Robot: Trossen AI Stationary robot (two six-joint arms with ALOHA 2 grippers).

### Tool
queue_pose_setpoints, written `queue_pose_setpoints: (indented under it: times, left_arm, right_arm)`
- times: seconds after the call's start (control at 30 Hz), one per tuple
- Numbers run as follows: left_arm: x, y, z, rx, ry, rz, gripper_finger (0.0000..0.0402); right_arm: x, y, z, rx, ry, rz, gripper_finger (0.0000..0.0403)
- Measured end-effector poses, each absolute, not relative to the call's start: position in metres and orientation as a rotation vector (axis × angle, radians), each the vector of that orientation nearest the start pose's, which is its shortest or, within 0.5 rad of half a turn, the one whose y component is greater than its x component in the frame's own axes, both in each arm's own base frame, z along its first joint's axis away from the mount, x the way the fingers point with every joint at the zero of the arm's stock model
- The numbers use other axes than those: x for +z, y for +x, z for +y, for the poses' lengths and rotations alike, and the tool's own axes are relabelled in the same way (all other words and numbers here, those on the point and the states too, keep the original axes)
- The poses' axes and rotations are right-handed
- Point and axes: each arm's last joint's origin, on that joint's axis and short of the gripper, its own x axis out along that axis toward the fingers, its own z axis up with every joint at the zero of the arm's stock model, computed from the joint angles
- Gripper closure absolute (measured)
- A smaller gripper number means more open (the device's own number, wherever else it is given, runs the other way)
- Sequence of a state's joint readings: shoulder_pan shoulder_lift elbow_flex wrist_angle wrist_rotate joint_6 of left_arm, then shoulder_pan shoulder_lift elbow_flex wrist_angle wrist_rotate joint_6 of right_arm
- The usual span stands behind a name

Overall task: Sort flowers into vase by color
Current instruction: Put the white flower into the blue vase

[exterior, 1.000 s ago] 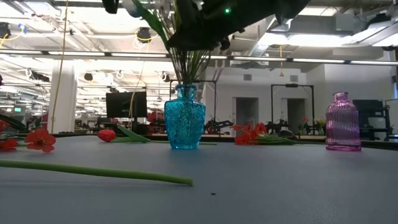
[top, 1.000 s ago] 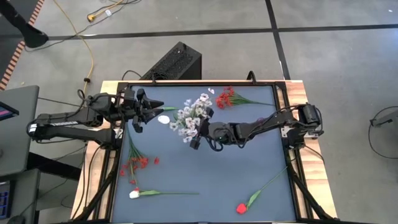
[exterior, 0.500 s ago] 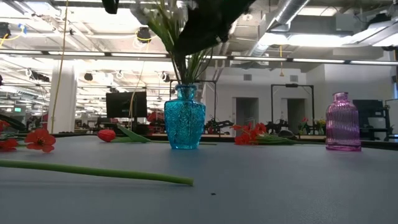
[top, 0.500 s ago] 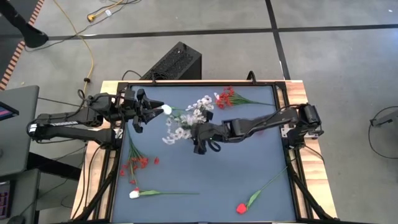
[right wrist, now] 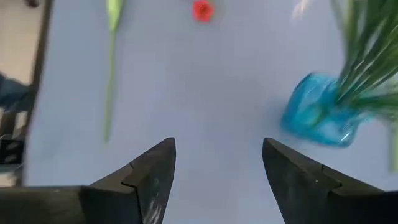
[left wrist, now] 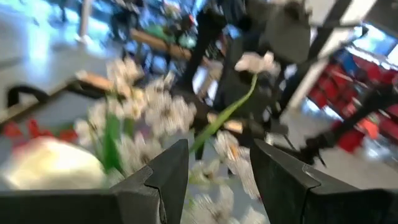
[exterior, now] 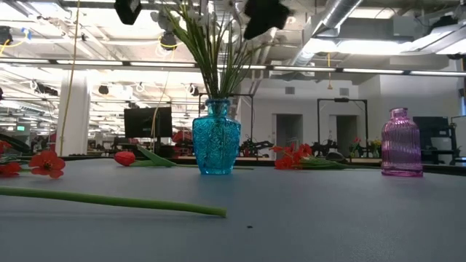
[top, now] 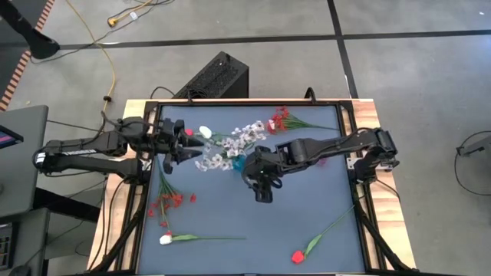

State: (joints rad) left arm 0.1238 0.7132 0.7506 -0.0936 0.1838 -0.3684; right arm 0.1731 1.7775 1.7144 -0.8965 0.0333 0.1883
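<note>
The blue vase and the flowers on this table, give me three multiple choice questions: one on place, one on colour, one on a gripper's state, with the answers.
1. Where are the white sprays?
A. Standing in the blue vase
B. Lying flat on the table
C. In the pink vase

2. What colour is the empty vase?
A. Green
B. Pink
C. Yellow

3. How is the right gripper?
A. Shut on a stem
B. Shut on the vase
C. Open, holding nothing

Answers: 1 A, the low view shows their stems running into its neck. 2 B, pink glass with no stems. 3 C, its wrist view shows parted fingers with only table between.
</note>
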Motion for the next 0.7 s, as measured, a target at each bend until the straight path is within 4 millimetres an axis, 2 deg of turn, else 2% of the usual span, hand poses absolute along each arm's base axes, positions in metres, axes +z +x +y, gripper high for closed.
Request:
queue_pose_setpoints:
  times: [0.23, 0.4, 0.53, 0.7]
  left_arm:
    - [0.327, 0.157, 0.012, -0.089, -0.419, 0.214, 0.024]
    - [0.325, 0.156, 0.005, -0.198, -0.372, 0.246, 0.024]
    - [0.321, 0.154, -0.002, -0.307, -0.351, 0.301, 0.024]
    - [0.309, 0.15, -0.008, -0.338, -0.383, 0.446, 0.024]
  right_arm:
    - [0.328, 0.359, 0.087, 0.091, 0.185, 1.075, 0.0135]
    - [0.328, 0.354, 0.103, 0.112, 0.201, 1.092, 0.0135]
    - [0.328, 0.352, 0.11, 0.107, 0.226, 1.097, 0.0137]
    - [0.328, 0.35, 0.116, 0.109, 0.238, 1.101, 0.0138]
